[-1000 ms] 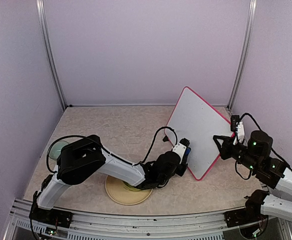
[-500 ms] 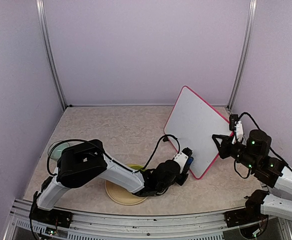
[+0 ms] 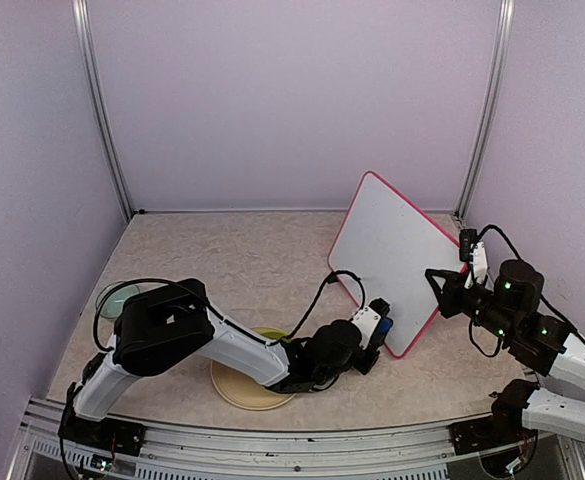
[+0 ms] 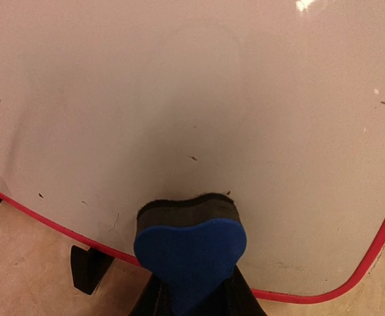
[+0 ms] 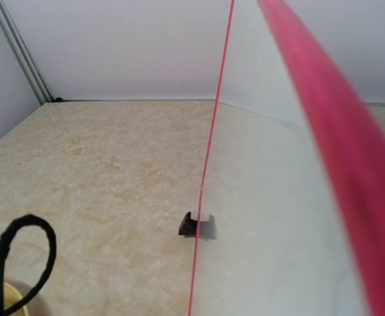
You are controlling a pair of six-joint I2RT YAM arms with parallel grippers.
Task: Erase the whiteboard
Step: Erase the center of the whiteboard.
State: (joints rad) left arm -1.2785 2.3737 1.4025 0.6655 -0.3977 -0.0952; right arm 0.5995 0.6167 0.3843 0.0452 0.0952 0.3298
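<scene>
**Wiping pass, lower portion of the board.** Over the preceding second the left gripper, its jaws clamped on the blue-backed eraser, travelled down the face of the whiteboard from the lower middle to just above the bottom corner. The board itself did not shift. In the left wrist view the eraser's dark pad lay against the white surface near the pink-red frame. We saw no handwriting there, only a few faint specks, so we judged the erasing nearly complete.

The whiteboard stood on the right half of the table, tipped diamond-wise with one rounded corner lowest. Its written face was turned toward the left arm. Its long axis appeared to slant from that near low corner up and rearward, though foreshortening left this uncertain.

The right gripper was closed on the frame at the board's right edge, steadying it.
</scene>
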